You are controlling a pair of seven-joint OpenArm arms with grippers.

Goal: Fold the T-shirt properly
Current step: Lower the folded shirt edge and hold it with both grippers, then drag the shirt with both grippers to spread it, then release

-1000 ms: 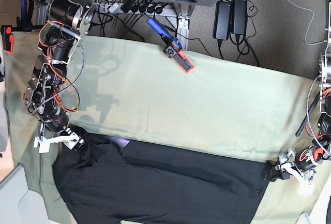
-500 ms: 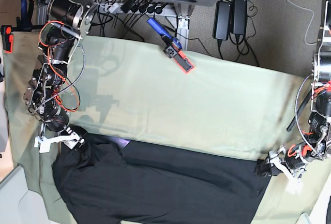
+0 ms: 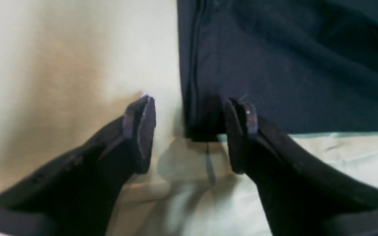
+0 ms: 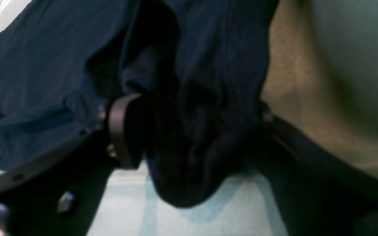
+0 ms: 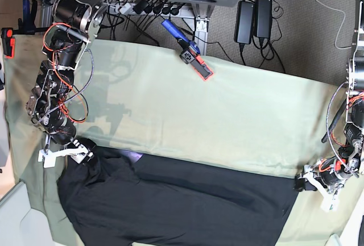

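The black T-shirt (image 5: 182,206) lies spread along the front of the pale green table cloth (image 5: 227,115), plain side up. A sliver of purple print (image 5: 135,155) shows at its far edge. My right gripper (image 5: 85,154) is at the shirt's left corner. In the right wrist view it (image 4: 192,127) is closed around a bunch of black fabric (image 4: 189,98). My left gripper (image 5: 305,183) is at the shirt's right corner. In the left wrist view it (image 3: 192,111) is open, low over the cloth, with the shirt's corner (image 3: 205,127) between the jaws and unclamped.
A blue and orange tool (image 5: 190,50) lies at the cloth's far edge. Cables and black power bricks (image 5: 254,19) lie on the floor beyond. A red clamp (image 5: 8,41) is at the left edge. The front table edge is close to the shirt.
My left gripper pushed in toward the shirt's right corner, then drew back to the right; the corner now lies farther right. The right gripper and left corner have not moved.
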